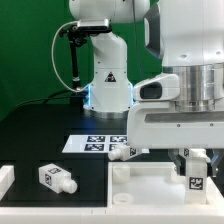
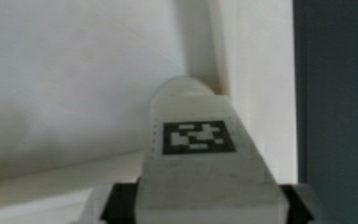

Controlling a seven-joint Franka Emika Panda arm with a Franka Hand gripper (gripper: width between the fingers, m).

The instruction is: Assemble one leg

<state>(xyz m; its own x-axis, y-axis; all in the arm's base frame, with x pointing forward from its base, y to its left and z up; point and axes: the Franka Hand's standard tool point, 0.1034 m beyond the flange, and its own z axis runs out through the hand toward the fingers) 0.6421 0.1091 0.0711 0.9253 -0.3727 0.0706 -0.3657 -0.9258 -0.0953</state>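
Observation:
My gripper [image 1: 196,168] is shut on a white leg [image 1: 197,181] with a black-and-white tag and holds it upright over the right part of the large flat white panel [image 1: 150,186]. In the wrist view the same leg [image 2: 197,135] fills the space between my dark fingers [image 2: 123,202], its narrow end pointing at a corner of the panel [image 2: 69,90]; whether it touches the panel I cannot tell. A second leg [image 1: 57,178] lies on the black table at the exterior view's left. A third leg [image 1: 123,151] lies by the panel's far edge.
The marker board [image 1: 98,143] lies behind the panel, in front of the arm's base [image 1: 108,85]. A white block [image 1: 5,178] stands at the exterior view's left edge. A green backdrop is behind the table.

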